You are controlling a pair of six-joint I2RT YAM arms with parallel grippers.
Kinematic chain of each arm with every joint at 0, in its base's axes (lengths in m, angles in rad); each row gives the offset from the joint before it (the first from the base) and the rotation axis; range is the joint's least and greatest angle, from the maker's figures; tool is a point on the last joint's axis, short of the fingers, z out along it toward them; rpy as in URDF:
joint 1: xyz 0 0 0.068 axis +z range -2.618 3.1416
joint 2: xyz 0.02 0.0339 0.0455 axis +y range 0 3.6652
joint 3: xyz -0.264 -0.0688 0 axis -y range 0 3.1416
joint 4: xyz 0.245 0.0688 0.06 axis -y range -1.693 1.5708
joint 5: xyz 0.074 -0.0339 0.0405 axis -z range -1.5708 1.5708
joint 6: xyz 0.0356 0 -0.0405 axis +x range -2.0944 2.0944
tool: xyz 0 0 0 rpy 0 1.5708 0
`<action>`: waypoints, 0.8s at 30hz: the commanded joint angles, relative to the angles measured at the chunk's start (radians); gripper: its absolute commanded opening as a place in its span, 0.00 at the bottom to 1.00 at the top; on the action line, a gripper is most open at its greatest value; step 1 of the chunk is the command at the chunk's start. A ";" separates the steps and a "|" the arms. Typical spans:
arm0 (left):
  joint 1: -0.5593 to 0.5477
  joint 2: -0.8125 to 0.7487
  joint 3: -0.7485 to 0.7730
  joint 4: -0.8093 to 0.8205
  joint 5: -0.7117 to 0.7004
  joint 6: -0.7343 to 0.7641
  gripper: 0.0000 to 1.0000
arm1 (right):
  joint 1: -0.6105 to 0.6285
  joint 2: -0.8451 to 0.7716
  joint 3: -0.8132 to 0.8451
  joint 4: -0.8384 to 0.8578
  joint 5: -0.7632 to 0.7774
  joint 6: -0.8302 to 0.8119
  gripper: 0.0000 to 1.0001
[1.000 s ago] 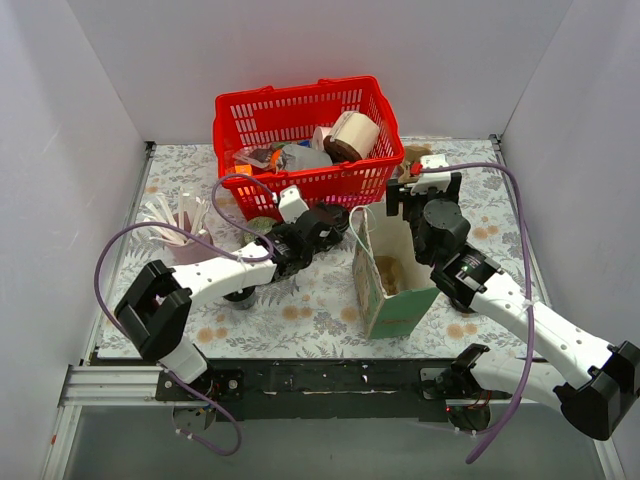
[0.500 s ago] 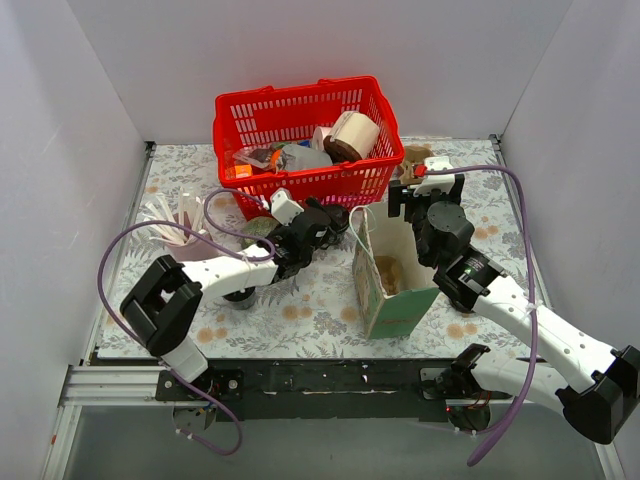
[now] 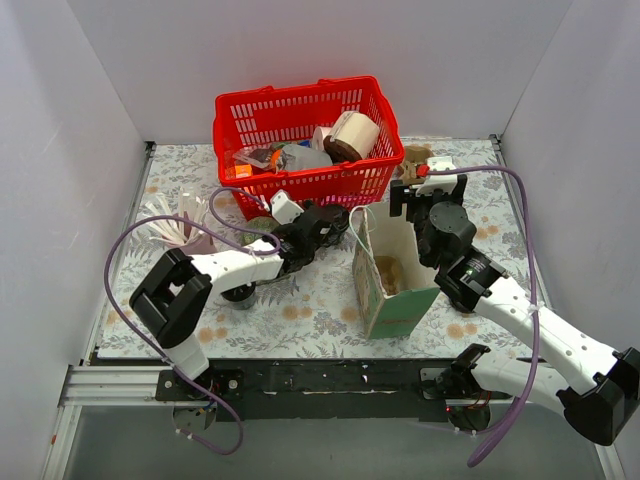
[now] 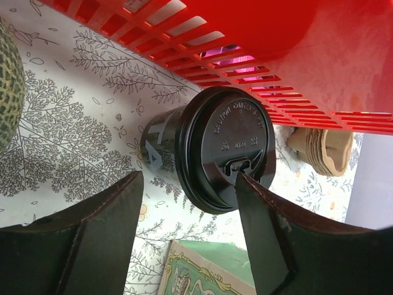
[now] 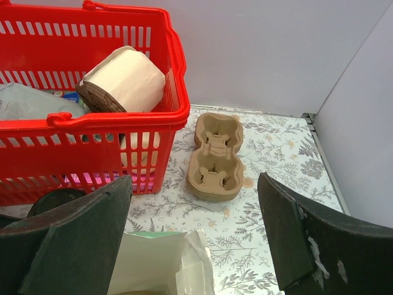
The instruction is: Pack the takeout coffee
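The takeout coffee cup (image 4: pixel 209 157), black with a black lid, stands upright on the floral table just in front of the red basket (image 4: pixel 295 55). My left gripper (image 4: pixel 187 184) is open, its fingers on either side of the lid end, not touching it. In the top view the cup (image 3: pixel 338 214) stands just ahead of the left gripper (image 3: pixel 322 222). The green paper bag (image 3: pixel 385 285) stands open to its right. My right gripper (image 5: pixel 193 203) is open and empty above the bag's far edge (image 5: pixel 159 258).
The red basket (image 3: pixel 300 110) holds a paper roll (image 5: pixel 123 80) and several packets. Cardboard cup carriers (image 5: pixel 214 157) lie right of the basket. A green netted round object (image 4: pixel 6 92) sits left of the cup. White utensils stand in a pink cup at the far left.
My left gripper has shifted slightly down and closer to the standing cup. My right gripper has hardly moved.
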 commanded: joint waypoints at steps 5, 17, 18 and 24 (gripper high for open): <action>0.004 0.037 0.032 0.000 0.013 -0.014 0.61 | -0.002 -0.031 -0.002 0.073 0.038 -0.004 0.90; 0.004 0.063 0.052 0.048 0.044 -0.012 0.62 | -0.002 -0.023 0.001 0.070 0.029 0.001 0.90; 0.004 0.062 0.052 0.054 0.047 -0.017 0.63 | -0.002 -0.020 0.000 0.069 0.029 0.001 0.90; 0.004 0.057 0.051 0.074 0.053 -0.006 0.67 | -0.002 -0.017 0.004 0.067 0.035 -0.002 0.90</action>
